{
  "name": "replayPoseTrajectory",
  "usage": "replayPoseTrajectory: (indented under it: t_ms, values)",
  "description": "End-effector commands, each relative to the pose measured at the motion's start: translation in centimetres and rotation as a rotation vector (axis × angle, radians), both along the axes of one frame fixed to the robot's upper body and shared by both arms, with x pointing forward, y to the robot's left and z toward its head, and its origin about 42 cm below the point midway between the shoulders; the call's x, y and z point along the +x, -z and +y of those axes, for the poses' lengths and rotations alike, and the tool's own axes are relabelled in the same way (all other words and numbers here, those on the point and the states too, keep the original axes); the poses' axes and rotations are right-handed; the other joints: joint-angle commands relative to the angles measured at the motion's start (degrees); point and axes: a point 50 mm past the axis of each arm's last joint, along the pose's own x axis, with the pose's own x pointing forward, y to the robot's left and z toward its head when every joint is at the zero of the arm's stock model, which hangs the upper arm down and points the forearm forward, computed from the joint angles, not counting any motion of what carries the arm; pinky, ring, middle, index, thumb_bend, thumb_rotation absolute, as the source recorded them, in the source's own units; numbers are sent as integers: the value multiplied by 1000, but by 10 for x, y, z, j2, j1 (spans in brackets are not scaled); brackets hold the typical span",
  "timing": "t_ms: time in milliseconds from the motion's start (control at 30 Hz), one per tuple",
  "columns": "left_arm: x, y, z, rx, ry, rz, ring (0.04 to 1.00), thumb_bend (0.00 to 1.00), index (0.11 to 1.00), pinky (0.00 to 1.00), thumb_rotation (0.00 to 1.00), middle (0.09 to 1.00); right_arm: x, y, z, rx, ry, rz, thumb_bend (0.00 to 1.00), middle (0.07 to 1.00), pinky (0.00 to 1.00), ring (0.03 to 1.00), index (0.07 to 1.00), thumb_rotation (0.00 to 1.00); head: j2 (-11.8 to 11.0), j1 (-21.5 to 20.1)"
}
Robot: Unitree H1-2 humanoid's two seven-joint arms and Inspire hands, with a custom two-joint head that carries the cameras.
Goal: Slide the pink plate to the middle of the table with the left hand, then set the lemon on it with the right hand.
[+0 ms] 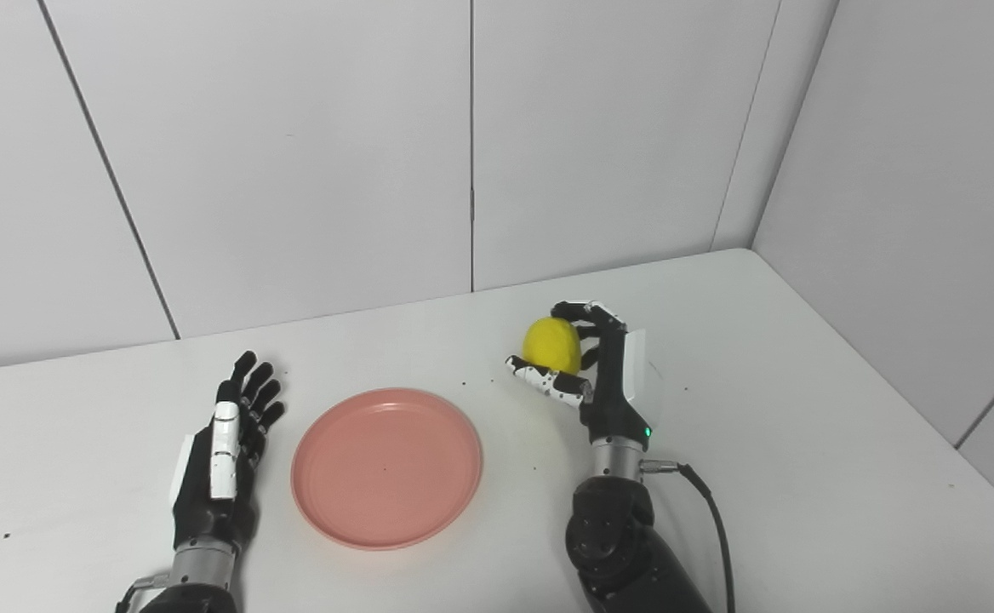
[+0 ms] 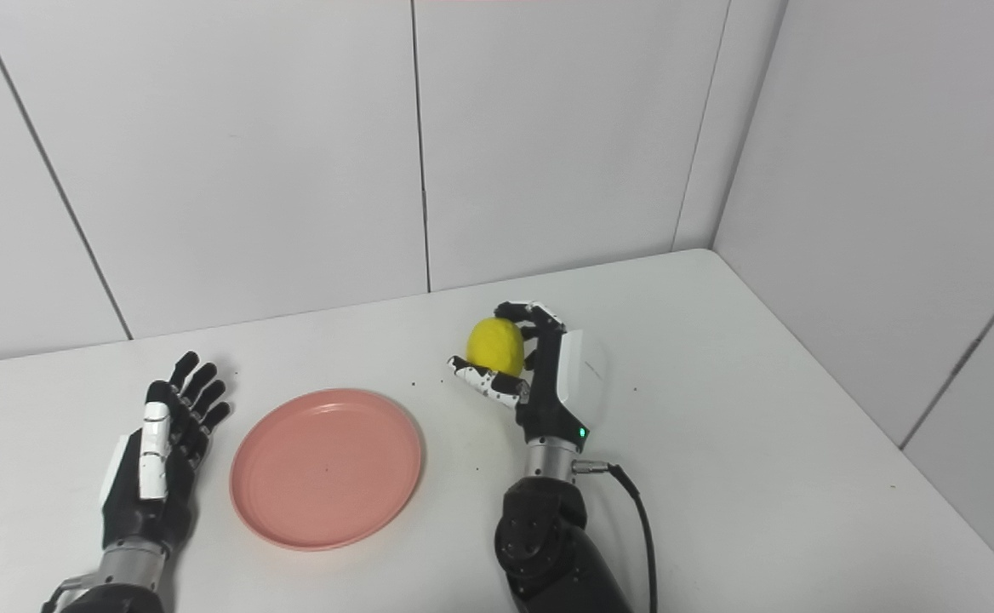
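- At the bottom edge of the frame, right of the centre, the dark right forearm (image 1: 625,545) comes in, and a black cable (image 1: 714,519) runs from the wrist down to the bottom edge.
- At the bottom left, the left forearm enters, and above it is the left robot hand (image 1: 220,451). It holds nothing; its fingers (image 1: 252,393) are straight, a little apart, and point toward the upper part of the frame. I cannot tell whether it rests on the white surface (image 1: 803,443) or is slightly above it.
- Just to the right of the left robot hand lies the pink plate (image 1: 387,466), flat on the surface, in the lower middle of the frame. There is a narrow gap between the robot hand and the plate rim, so they are not touching. The plate has nothing on it.
- Some small dark specks are on the surface around the plate.
- Right of the plate and a little higher in the frame is the right robot hand (image 1: 603,375). It is closed around the lemon (image 1: 551,345): the thumb is under the fruit and the fingers curl over its top and right side. A small green light shows near the wrist.
- The lemon is yellow and is held up and right of the plate, not over it, and apart from its rim. It seems lifted off the surface.
- Behind, the surface ends at white wall panels (image 1: 293,153) with thin dark seams, and another wall closes the right side of the frame.
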Motion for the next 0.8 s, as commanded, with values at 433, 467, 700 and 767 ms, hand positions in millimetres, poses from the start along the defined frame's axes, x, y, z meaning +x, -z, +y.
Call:
replayPoseTrajectory:
  t_ms: [433,467,700,767]
  values:
    - [-11,0,-22,85,13,4,932,563,930,906,1000,941,-6,-27,30,-38,-197,-95,491,532,326,470,485,0,16,120]
    - [-11,0,-24,85,20,6,938,564,939,915,1000,948,-6,-27,30,-44,-205,-98,493,514,327,470,492,0,16,120]
    - [-14,-1,-34,104,30,22,945,573,961,928,1000,960,-10,-29,33,-83,-254,-104,495,495,340,482,480,0,14,165]
    - [-14,-1,-36,107,31,25,945,565,962,930,1000,961,-11,-29,35,-106,-266,-109,495,495,347,483,479,0,14,169]
